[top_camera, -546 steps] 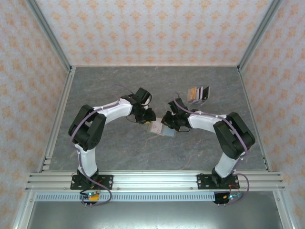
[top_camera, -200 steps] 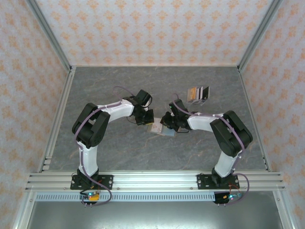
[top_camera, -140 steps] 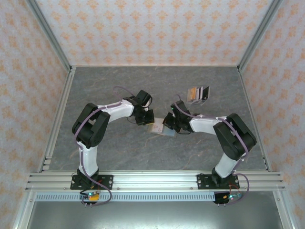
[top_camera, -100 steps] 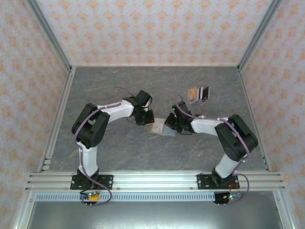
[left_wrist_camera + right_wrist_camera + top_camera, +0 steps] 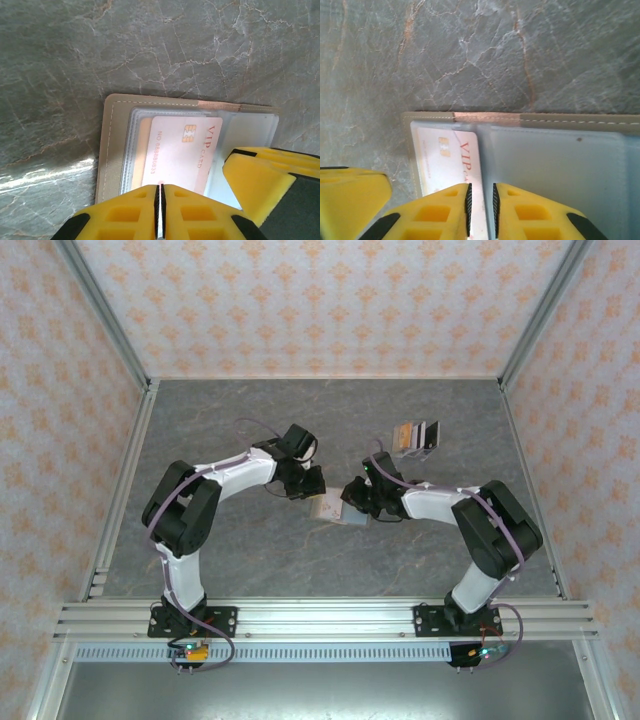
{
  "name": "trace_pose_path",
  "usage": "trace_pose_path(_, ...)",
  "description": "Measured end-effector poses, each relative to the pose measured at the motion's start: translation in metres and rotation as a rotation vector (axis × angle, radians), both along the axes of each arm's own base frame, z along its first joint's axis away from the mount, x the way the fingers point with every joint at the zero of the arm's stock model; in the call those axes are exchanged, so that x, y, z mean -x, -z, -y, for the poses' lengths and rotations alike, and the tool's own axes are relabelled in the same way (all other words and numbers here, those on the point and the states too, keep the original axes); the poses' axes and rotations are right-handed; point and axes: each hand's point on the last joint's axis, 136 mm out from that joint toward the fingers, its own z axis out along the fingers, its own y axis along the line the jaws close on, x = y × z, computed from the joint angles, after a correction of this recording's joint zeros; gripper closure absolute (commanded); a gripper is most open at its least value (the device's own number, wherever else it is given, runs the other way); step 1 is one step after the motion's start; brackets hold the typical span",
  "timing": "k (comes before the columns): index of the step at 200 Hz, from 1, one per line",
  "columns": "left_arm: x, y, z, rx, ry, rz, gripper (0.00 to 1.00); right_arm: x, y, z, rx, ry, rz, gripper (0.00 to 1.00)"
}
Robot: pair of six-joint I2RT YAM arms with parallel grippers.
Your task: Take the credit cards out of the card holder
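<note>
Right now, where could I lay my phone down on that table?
Bare table runs along the back wall, left of the card pile; also the near strip between holder and front rail. It is crowded at the centre, where the left gripper and right gripper meet over the holder.

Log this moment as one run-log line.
left gripper: shut on pink VIP card | right gripper: part open at open tan card holder | card: not yet clear

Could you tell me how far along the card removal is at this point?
Done: several cards lie out on the table, back right. In hand: the holder lies open; the left gripper is shut at the edge of a VIP card in its sleeve, the right gripper almost closed beside it. To do: that card must come out; any beneath it I cannot tell.
</note>
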Motion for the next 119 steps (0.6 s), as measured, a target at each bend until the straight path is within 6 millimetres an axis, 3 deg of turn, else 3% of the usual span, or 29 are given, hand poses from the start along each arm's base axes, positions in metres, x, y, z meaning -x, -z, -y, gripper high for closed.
trace_pose_path(22,0.000,0.002,0.000,0.000,0.001,-0.007,0.88,0.000,-0.001,-0.002,-0.011,-0.004,-0.003,0.79)
trace_pose_path(60,0.003,0.024,-0.002,-0.027,0.000,-0.049,0.88,0.001,0.007,-0.003,-0.004,-0.007,-0.023,0.79)
trace_pose_path(119,0.003,0.025,-0.002,-0.028,-0.001,-0.048,0.89,-0.002,0.010,-0.009,-0.019,-0.023,-0.036,0.81)
